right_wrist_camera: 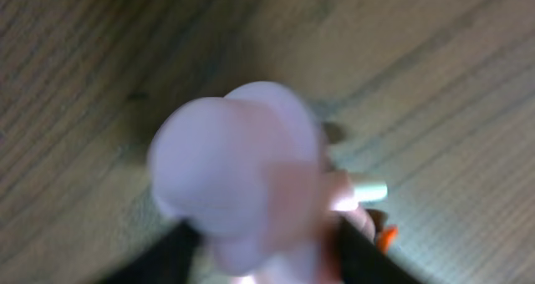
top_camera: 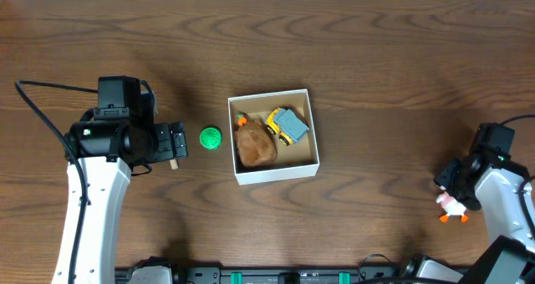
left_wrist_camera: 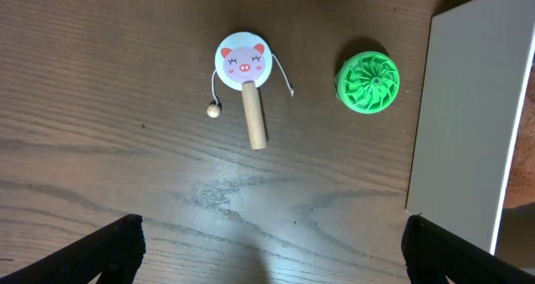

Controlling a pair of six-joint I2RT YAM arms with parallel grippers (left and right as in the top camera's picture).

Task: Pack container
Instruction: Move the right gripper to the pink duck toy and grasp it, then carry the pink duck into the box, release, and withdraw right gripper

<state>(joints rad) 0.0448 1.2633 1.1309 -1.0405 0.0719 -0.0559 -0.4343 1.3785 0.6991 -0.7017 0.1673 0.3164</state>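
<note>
Two toys (top_camera: pixel 255 144), one container (top_camera: pixel 276 173)

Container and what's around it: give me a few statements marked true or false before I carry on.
1. The container holds a brown plush toy and a yellow-grey toy vehicle. True.
2. The green disc lies inside the container. False: it lies on the table outside it, between it and the left gripper.
3. The left gripper is open, with nothing between its fingers. True.
4. The pig-faced drum toy stands upright. False: it lies flat on the table.
</note>
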